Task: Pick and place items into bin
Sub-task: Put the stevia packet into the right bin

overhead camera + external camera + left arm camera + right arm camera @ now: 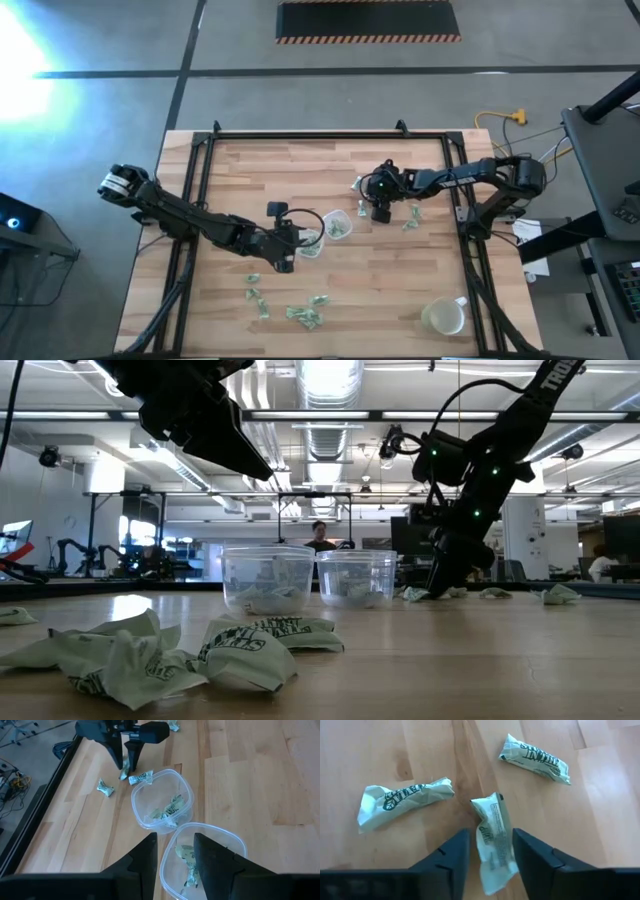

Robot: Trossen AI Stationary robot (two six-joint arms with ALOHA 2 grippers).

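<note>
Two small clear tubs stand side by side mid-table, one (pixel 311 243) nearer the left arm and one (pixel 337 225) beyond it, each with green-and-white wrappers inside. My left gripper (pixel 175 855) is open and empty, well above the nearer tub's rim (pixel 172 840). My right gripper (pixel 490 857) is open and points down at the table (pixel 379 212). Its fingers stand on either side of one wrapper (pixel 493 837) lying flat on the wood. Two more wrappers (pixel 402 800) (pixel 536 759) lie beside it. Several wrappers (pixel 305 316) lie near the table's near edge.
A yellowish-white mug (pixel 444 317) stands at the near right corner. More wrappers lie near the right gripper (pixel 410 216) (pixel 357 184). A black frame (pixel 300 137) runs round the table's far and side edges. A person shows far off in the room (pixel 319 536).
</note>
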